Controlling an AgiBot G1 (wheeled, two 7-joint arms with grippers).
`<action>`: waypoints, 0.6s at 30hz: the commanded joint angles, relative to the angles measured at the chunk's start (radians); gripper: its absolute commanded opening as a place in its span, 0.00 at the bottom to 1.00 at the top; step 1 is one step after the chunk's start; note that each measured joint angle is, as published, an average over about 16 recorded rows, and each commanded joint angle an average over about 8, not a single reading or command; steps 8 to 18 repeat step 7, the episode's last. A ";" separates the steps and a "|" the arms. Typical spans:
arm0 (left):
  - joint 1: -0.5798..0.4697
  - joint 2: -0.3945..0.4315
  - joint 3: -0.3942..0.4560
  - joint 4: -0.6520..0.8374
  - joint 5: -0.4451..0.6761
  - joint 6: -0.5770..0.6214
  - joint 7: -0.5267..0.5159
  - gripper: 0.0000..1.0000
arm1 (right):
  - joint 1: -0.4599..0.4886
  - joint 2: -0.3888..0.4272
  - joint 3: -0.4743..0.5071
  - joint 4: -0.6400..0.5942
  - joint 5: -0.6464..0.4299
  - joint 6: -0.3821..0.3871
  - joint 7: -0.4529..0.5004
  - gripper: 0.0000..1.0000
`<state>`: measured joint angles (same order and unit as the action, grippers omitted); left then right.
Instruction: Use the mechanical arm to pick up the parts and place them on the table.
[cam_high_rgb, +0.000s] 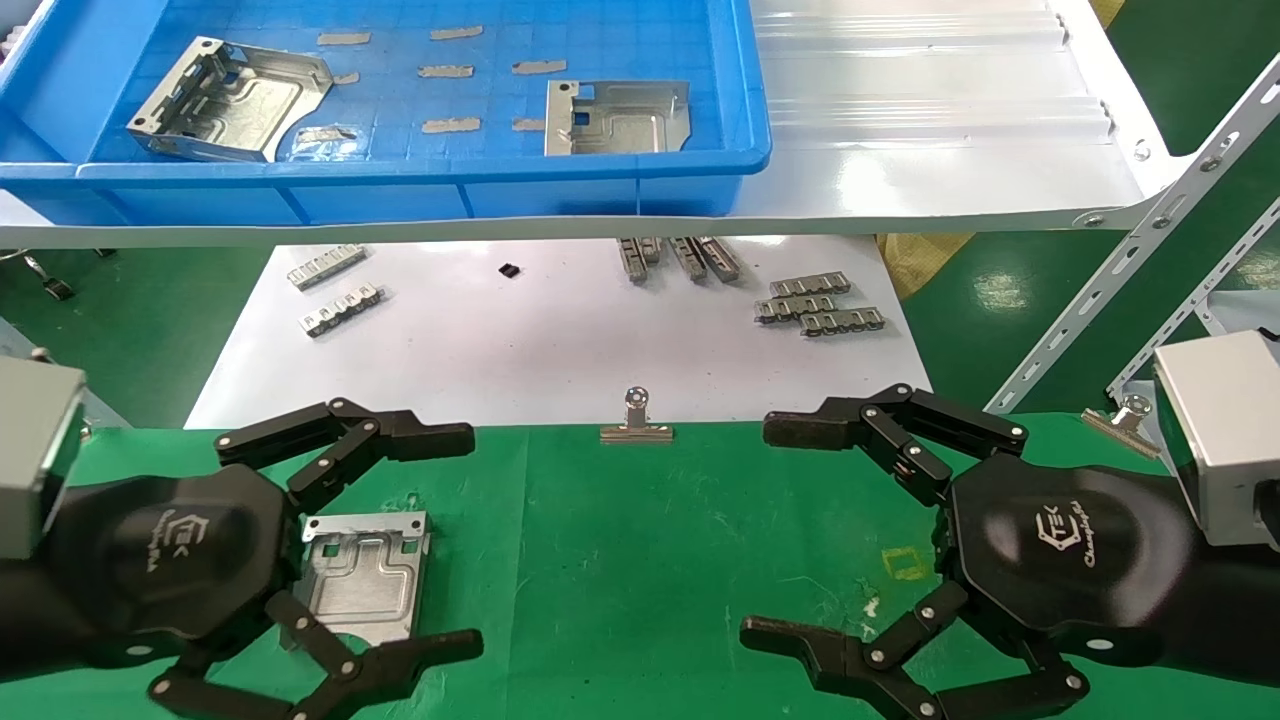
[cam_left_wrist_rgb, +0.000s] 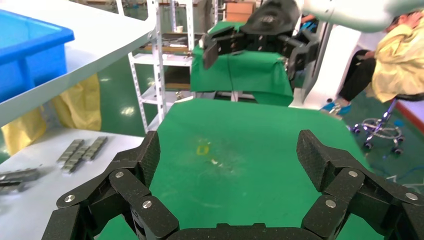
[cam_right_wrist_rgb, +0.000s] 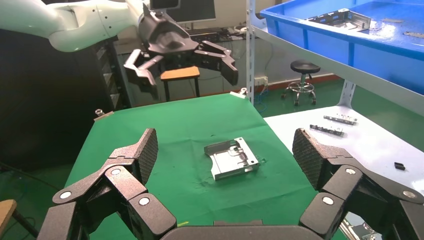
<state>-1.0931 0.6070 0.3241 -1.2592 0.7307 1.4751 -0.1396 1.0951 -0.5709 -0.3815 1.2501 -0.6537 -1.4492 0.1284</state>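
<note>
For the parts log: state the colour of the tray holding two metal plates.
Bright blue plastic tray with a gridded floor; head view shows it best.

L claw (cam_high_rgb: 472, 540): low at approx 8 o'clock in head view, hexagonal body w/ logo up, fingers spread wide, tips pointing toward 3 o'clock. Nothing between fingers. Silver wrist block at far 9 o'clock edge.

R claw (cam_high_rgb: 760, 530): approx 4 o'clock, mirror pose, fingers spread wide, tips toward 9 o'clock, nothing held. Wrist block at 3 o'clock edge.

Both claws face each other, well apart, both hovering over the surface (cam_high_rgb: 620, 560).
</note>
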 joint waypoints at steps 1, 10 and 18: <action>0.009 0.002 -0.021 -0.012 0.000 0.010 -0.023 1.00 | 0.000 0.000 0.000 0.000 0.000 0.000 0.000 1.00; 0.023 0.005 -0.054 -0.030 -0.001 0.025 -0.056 1.00 | 0.000 0.000 0.000 0.000 0.000 0.000 0.000 1.00; 0.023 0.005 -0.054 -0.030 -0.001 0.025 -0.056 1.00 | 0.000 0.000 0.000 0.000 0.000 0.000 0.000 1.00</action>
